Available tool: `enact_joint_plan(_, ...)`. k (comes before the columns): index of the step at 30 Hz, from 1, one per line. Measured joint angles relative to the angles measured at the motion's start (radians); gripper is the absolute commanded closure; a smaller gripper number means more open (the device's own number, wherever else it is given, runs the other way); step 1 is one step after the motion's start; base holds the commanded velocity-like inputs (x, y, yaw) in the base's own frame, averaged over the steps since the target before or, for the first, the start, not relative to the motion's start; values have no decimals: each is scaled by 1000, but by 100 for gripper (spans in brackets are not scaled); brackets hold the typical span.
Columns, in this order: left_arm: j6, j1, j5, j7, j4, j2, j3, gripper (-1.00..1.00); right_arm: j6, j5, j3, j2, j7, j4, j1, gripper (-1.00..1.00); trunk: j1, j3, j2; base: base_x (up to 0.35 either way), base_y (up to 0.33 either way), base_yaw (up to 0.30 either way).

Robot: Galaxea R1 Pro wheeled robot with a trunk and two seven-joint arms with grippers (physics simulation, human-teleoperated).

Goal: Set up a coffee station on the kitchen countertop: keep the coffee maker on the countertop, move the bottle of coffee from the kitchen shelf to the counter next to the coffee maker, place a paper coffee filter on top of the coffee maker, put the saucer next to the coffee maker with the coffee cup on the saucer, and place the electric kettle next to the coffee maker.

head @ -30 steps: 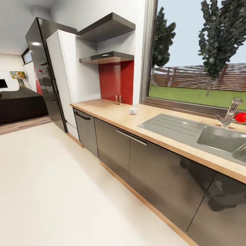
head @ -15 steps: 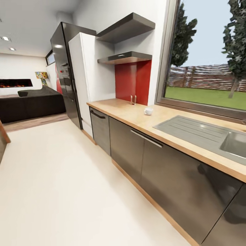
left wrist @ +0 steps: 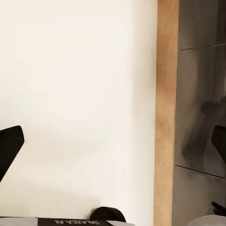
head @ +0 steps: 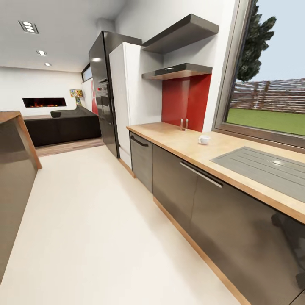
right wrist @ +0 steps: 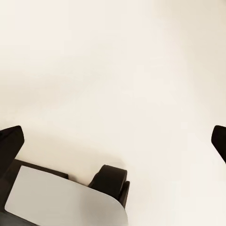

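On kitchen countertop (head: 169, 137) — coffee cup (head: 204, 139); sink cut off; both grippers spread, empty.

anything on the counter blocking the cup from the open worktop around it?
Nothing visible. The coffee cup sits alone on the kitchen countertop, bare wood on all sides; the nearest things are two small upright items by the red backsplash and the sink's drainboard, both apart from it.
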Motion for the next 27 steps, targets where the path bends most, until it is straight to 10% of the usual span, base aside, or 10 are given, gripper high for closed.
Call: enact_joint_plan(27,-2,0,-1,83,-3,-30,0,-100,0,0,1,1,2,2,0,-100,0,0,0,0,0,272)
